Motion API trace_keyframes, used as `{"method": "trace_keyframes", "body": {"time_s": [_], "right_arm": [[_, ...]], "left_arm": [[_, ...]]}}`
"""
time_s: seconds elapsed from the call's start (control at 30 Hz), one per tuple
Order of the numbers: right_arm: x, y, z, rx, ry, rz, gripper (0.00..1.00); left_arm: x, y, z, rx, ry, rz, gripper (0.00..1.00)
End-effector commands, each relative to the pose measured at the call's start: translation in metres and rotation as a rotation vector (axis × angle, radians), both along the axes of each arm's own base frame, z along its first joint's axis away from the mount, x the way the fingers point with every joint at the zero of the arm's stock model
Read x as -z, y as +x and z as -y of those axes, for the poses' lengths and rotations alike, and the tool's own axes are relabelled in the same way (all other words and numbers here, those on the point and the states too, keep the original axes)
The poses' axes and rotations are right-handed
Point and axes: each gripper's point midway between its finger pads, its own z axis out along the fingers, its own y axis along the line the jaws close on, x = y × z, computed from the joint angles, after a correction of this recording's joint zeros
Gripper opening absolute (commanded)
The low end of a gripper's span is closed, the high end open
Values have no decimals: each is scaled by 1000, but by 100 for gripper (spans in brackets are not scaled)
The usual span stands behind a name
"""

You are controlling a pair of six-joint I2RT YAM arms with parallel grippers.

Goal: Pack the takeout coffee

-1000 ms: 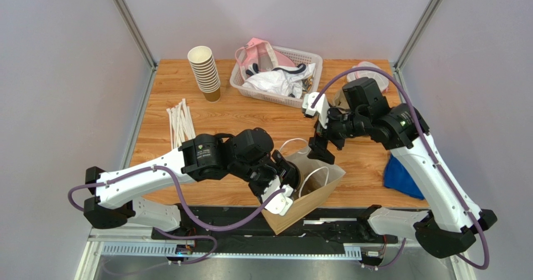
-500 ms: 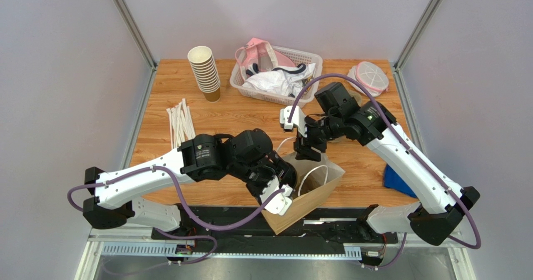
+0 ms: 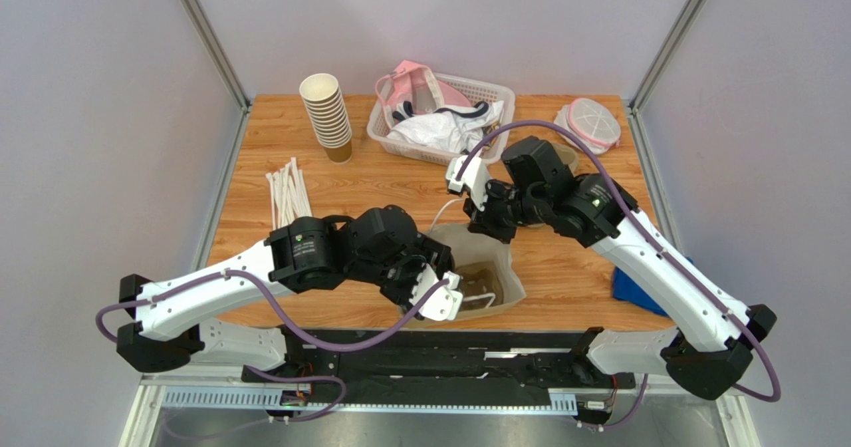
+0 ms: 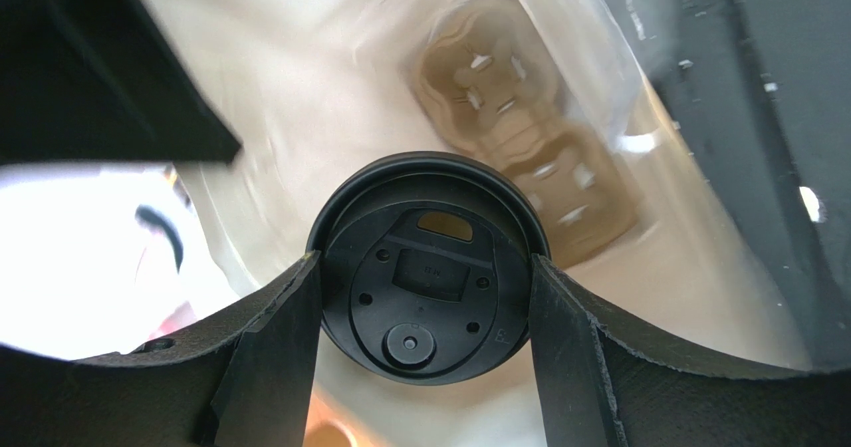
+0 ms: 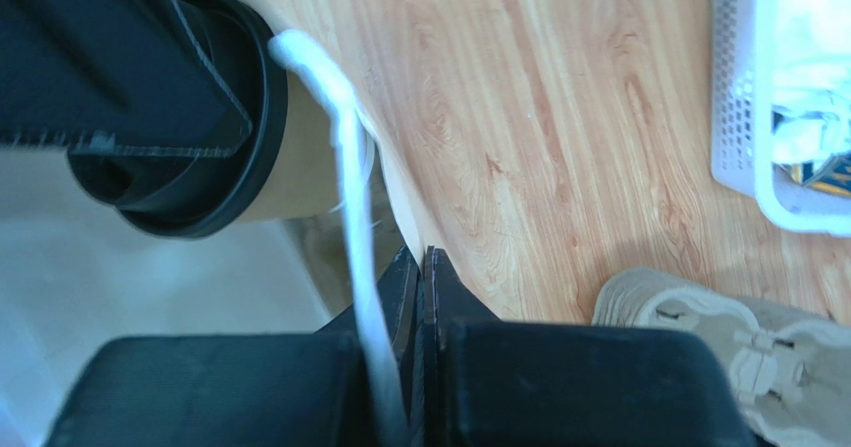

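Gripping coffee point(image 4: 429, 257) at the lid with left gripper point(image 4: 425, 302), inside bag point(image 3: 496, 272), above carrier point(image 4: 519, 138). Pinching bag rim with right gripper point(image 5: 424, 287), jaws fully together, cord point(image 5: 350, 198) alongside.

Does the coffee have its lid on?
On. The right wrist view shows the black lid seated on the brown cup, gripped by the left gripper.
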Motion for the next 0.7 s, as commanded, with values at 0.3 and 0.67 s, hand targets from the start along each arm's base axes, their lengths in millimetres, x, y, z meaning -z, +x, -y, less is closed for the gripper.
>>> {"method": "trace_keyframes", "body": {"time_s": [0.3, 0.67], "right_arm": [[-67, -7, -23, 177, 205, 110, 0], [-54, 8, -6, 263, 107, 286, 0]], "left_arm": [[-27, 28, -24, -317, -202, 20, 18], [-42, 38, -38, -464, -368, 7, 18]]}}
